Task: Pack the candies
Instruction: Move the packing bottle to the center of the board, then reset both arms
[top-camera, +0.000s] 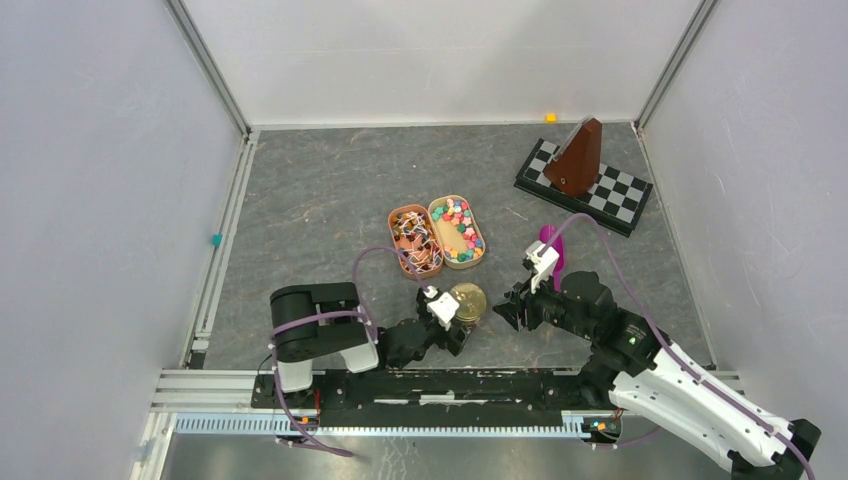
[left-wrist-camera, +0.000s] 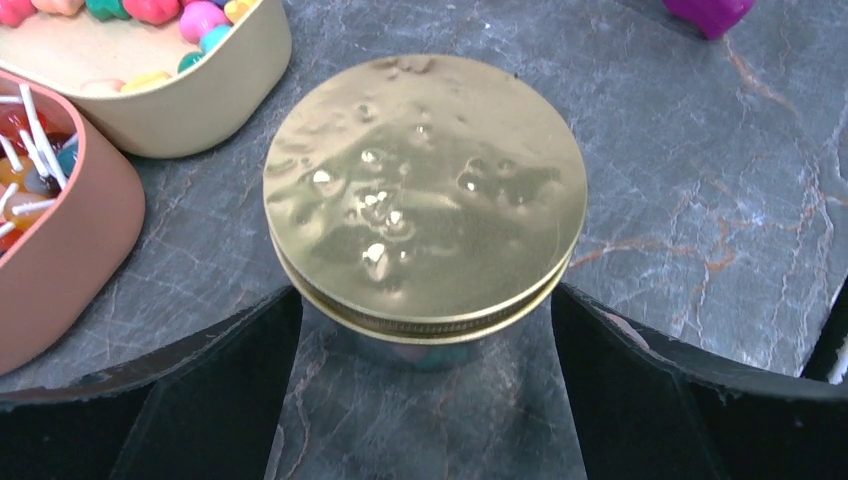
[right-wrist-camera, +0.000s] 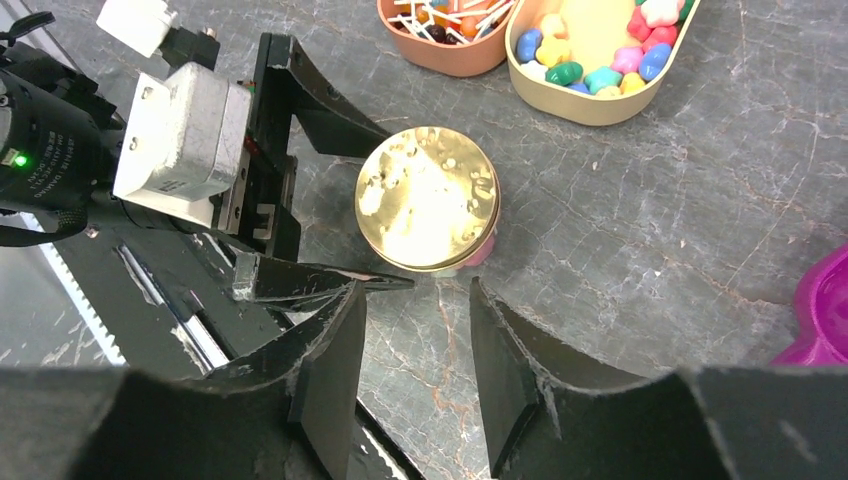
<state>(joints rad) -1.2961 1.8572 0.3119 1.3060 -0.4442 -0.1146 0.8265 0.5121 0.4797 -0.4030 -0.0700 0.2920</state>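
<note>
Candies (top-camera: 458, 228): heaped loose in the beige oval tray (right-wrist-camera: 590, 112) at mid-counter (top-camera: 320, 190), touching side by side with an orange-brown tray (top-camera: 393, 222) of white-twisted sweets. Just nearer the arms: a glass jar (left-wrist-camera: 425, 190), upright, gold lid on. Left claw (left-wrist-camera: 425, 310): spread wide, straddling the jar just below the lid, black fingers (left-wrist-camera: 220, 400) right at the glass on either side; cannot tell whether actually pressing or merely beside it. Right claw (right-wrist-camera: 415, 380): parted by a moderate gap, holding nothing, above the bare counter just beside the jar and pointed toward it. Off to the right, a magenta object (top-camera: 549, 245), apart from both trays.
</note>
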